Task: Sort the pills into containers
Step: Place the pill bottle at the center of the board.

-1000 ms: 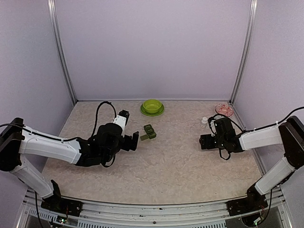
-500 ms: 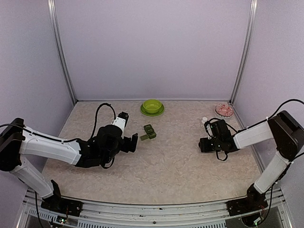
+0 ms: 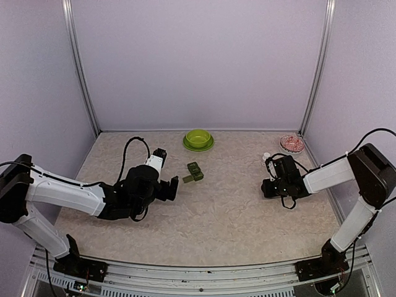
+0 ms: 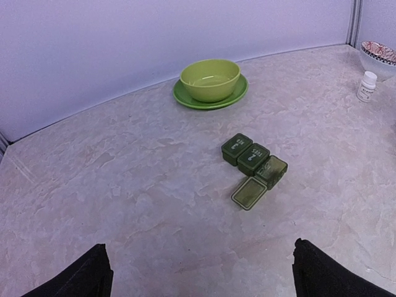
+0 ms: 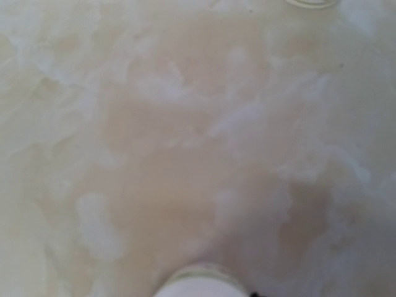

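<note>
Risk begins on your left. The left pincer [image 4: 199, 260] stands wide open and holds nothing. It sits well above the marbled beige table [image 4: 124, 185], and the small dark green three-compartment pill box [image 4: 253, 159] lies just ahead, apart from it. One end lid [image 4: 249, 193] is flipped open flat on the table; the other two are shut. If you drive forward and down carelessly, a finger will likely shove the light box or knock that lid shut.

Behind the box, the lime green round bowl on its matching plate [image 4: 210, 80] is well clear.

Further right, the small white bottle [image 3: 266, 158] stands just behind the right pincer [image 3: 266, 185], near the red-patterned bowl [image 3: 291, 143]. A sweep of that wrist could topple the bottle.

You cannot tell whether the right pincer is open or closed. Its own camera shows only blurred table, very close, and a white round shape [image 5: 201, 283] at the bottom edge.

No pills show in any view, so treat any grasp there as unconfirmed. A speck that small can slip out unnoticed on the way across.
</note>
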Controlling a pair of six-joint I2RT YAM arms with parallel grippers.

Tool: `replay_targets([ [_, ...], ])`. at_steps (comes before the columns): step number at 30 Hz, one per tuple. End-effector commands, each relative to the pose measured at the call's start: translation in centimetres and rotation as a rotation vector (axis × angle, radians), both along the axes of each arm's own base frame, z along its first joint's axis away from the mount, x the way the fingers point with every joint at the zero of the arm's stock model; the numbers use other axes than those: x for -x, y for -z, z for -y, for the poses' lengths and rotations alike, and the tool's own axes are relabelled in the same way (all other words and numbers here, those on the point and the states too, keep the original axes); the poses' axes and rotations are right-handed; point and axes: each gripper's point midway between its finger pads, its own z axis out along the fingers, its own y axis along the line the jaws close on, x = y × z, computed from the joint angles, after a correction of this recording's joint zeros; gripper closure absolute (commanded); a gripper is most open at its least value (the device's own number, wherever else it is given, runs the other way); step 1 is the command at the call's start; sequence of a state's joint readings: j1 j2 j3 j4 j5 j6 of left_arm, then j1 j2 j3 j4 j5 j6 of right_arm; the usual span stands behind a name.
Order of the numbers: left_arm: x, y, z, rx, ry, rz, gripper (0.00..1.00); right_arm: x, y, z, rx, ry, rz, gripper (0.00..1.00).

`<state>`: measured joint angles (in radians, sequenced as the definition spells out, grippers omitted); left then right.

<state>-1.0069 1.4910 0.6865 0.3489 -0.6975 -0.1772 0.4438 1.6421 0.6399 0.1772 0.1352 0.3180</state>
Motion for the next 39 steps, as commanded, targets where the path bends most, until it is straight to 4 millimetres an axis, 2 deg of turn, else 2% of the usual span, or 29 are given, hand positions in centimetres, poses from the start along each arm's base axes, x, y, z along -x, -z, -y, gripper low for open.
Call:
replay_targets([
  [1, 0.1, -0.2, -0.2, 0.017, -0.012, 0.009, 0.01, -0.6, -0.7, -0.5, 0.026, -0.021, 0.033, 0.72],
  [8, 0.2, -0.2, -0.3, 0.020, -0.012, 0.008, 0.01, -0.3, -1.1, -2.4, 0.073, -0.093, 0.058, 0.76],
  [11, 0.3, -0.2, -0.4, 0.021, -0.011, 0.007, 0.01, 0.0, -1.5, -4.3, 0.072, -0.164, 0.075, 0.78],
  [15, 0.3, -0.4, -0.5, 0.024, -0.013, 0.008, 0.01, 1.0, -2.5, -7.8, 0.022, -0.311, 0.111, 0.80],
  [19, 0.4, -0.6, -0.7, 0.026, -0.018, 0.011, 0.01, 3.0, -3.0, -11.9, -0.012, -0.491, 0.123, 0.80],
  [27, 0.5, -1.0, -1.4, 0.027, -0.032, 0.019, 0.01, 7.5, -2.0, -19.1, 0.006, -0.783, 0.117, 0.79],
  [33, 0.7, -1.1, -1.8, 0.027, -0.037, 0.020, 0.01, 9.6, -1.5, -22.2, 0.006, -0.895, 0.106, 0.79],
  [39, 0.6, -1.2, -2.3, 0.016, -0.047, 0.022, 0.01, 11.6, -0.8, -24.1, 0.005, -0.979, 0.095, 0.78],
])
